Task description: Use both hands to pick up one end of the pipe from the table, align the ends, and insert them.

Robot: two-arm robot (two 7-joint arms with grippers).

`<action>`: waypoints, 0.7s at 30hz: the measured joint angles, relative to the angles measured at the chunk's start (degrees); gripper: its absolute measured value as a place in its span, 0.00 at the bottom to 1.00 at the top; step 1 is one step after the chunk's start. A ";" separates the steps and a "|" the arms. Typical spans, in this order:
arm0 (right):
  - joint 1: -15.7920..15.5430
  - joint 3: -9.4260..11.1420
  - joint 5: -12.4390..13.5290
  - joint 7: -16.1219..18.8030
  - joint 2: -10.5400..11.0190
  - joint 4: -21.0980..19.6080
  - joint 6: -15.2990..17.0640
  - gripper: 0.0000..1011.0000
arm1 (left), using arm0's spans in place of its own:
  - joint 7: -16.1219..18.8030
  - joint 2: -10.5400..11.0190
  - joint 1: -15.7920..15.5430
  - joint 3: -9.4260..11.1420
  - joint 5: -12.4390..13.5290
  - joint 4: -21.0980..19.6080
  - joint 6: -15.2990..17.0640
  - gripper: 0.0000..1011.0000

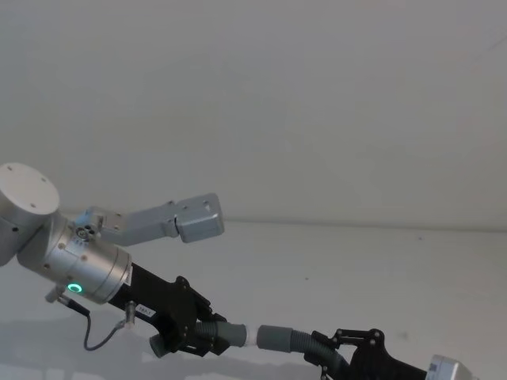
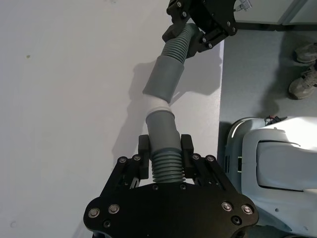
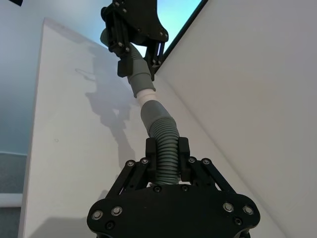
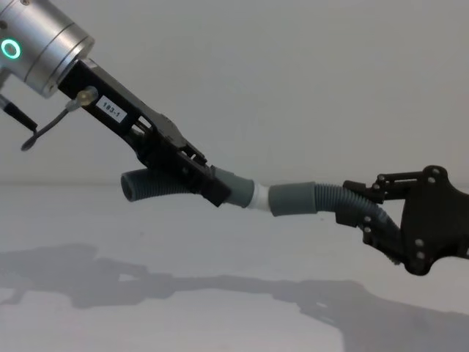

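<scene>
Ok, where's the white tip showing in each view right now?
Head view: white tip low centre, between the two hose pieces.
Left wrist view: mid-frame, past the left end effector.
Right wrist view: upper middle, beyond the right end effector.
Chest view: centre.
Shared landmark: the grey socket cuff beside it.

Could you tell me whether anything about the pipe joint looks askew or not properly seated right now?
Yes: the white tip still shows between the socket cuff and the other piece's cuff, and the two pieces meet at a slight angle.
</scene>
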 joint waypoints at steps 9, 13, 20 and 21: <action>0.16 0.33 2.46 1.46 -0.44 0.93 -0.30 0.23 | 1.86 0.82 0.48 -0.10 -0.34 -1.38 0.63 0.33; 0.27 0.46 3.90 2.48 -0.73 1.45 -0.52 0.23 | 2.63 1.17 0.71 -0.24 -0.48 -1.82 0.75 0.33; 0.49 0.62 6.06 4.08 -1.12 2.24 -0.97 0.23 | 4.14 1.82 1.15 -0.54 -0.77 -2.46 0.82 0.33; 0.56 0.65 6.66 4.54 -1.22 2.48 -1.09 0.23 | 4.14 1.82 1.15 -0.54 -0.77 -2.46 0.82 0.33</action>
